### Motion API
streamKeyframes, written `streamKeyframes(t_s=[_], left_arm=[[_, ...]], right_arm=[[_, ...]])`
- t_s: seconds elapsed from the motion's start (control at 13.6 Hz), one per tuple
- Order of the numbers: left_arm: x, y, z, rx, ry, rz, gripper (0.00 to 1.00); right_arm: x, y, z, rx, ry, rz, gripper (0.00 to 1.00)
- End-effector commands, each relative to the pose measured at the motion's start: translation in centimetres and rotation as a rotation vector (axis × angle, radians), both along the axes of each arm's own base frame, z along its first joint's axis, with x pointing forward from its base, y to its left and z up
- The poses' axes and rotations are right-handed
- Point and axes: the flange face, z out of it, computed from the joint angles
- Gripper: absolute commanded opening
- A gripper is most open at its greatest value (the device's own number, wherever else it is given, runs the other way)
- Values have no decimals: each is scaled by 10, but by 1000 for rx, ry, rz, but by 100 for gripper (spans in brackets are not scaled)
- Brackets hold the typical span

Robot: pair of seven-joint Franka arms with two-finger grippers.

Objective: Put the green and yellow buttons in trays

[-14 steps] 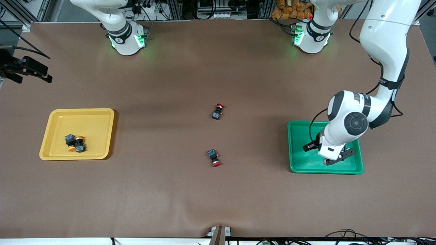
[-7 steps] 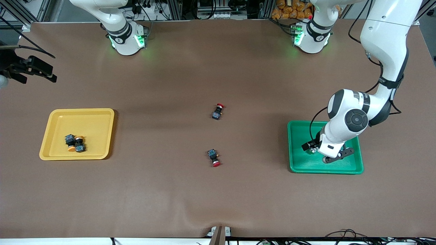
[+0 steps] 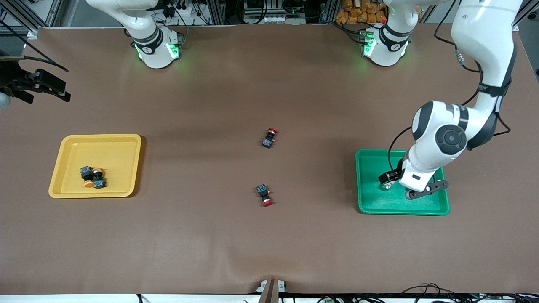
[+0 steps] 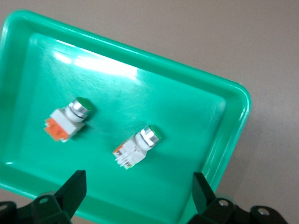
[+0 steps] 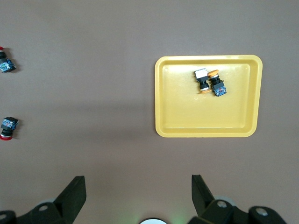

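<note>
The green tray (image 3: 370, 202) lies toward the left arm's end of the table. In the left wrist view the green tray (image 4: 196, 107) holds two white-grey green-tipped buttons, one with an orange-red block (image 4: 67, 120) and one plain (image 4: 138, 147). My left gripper (image 4: 138, 186) is open and empty above them; in the front view the left gripper (image 3: 414, 191) hangs over the tray and the arm hides the buttons. The yellow tray (image 3: 109, 147) holds two orange-yellow capped buttons (image 3: 92, 177), which also show in the right wrist view (image 5: 210, 81). My right gripper (image 5: 138, 184) is open, empty and high; it waits at the table's edge (image 3: 38, 86).
Two black switches with red caps lie mid-table, one (image 3: 268, 138) farther from the front camera than the other (image 3: 264, 195); both show in the right wrist view (image 5: 5, 63) (image 5: 7, 128). Bare brown table lies between the trays and the switches.
My left arm has lifted and drawn a little toward its own end of the table, still over the green tray. The right gripper shifted slightly a second ago, then stayed.
</note>
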Motion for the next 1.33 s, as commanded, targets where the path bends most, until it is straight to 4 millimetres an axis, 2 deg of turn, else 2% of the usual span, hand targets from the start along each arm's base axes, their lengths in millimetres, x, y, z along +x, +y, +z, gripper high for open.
streamKeyframes(t_s=[0.0, 0.37, 0.66, 0.81, 0.89, 1.03, 1.25], left_arm=[[-15, 12, 48, 37, 11, -59, 100], [-45, 13, 151, 37, 35, -143, 100], [-52, 29, 228, 35, 82, -168, 100], [-53, 35, 262, -19, 74, -165, 100], [-53, 45, 275, -48, 73, -160, 100], [-53, 39, 308, -88, 22, -161, 100], [-59, 48, 336, -82, -11, -160, 100]], right_arm=[[-2, 1, 4, -16, 1, 9, 100], [-2, 2, 3, -16, 4, 9, 100], [-2, 2, 3, -16, 4, 9, 100], [-2, 2, 3, -16, 4, 9, 100], [-2, 1, 3, -16, 4, 8, 100], [-2, 1, 3, -16, 4, 8, 100], [-2, 1, 2, -16, 6, 6, 100]])
